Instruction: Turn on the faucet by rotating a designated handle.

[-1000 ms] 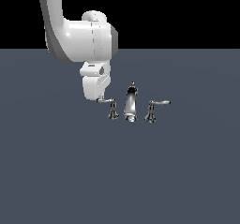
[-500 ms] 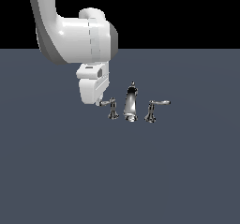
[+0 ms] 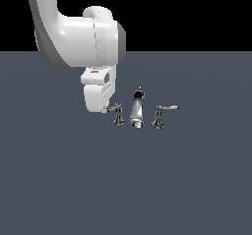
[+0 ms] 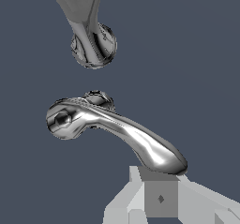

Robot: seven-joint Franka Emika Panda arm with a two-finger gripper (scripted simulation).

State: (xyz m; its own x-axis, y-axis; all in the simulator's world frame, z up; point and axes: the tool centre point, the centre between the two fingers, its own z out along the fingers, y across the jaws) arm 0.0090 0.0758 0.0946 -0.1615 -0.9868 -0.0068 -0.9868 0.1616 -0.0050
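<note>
The fingers (image 4: 161, 197) show in the wrist view as pale pieces on both sides of a darker grey block with a small diamond mark, sitting right under the tip of the handle (image 4: 117, 127); whether the gripper (image 3: 105, 109) is spread or closed, and whether it holds anything, cannot be told. In that view the lever's rounded tip seems to touch the block, or to lie just over it, but the contact itself is not clear.

In the exterior view the white arm (image 3: 78, 37) comes down from 11 o'clock and its wrist housing ends just beside the handle (image 3: 117, 112), at the handle's 9 o'clock. The fingertips are hidden there behind the housing and the lever's end.

The faucet (image 3: 137, 109) stands on the flat dark grey-blue floor (image 3: 126, 190), near the middle of the exterior view. Its tall tapered spout is in the centre, topped by a small knob. The handle with the thin, darker lever stands at the spout's 9 o'clock, with its lever pointing toward 9 o'clock, at the gripper. The second handle (image 3: 163, 114), with a longer, brighter lever pointing toward 3 o'clock, stands at the spout's 3 o'clock, well apart from the arm.

In the wrist view the handle's hub shows a small hexagonal recess, and the spout's base (image 4: 93, 42) lies beyond it.
</note>
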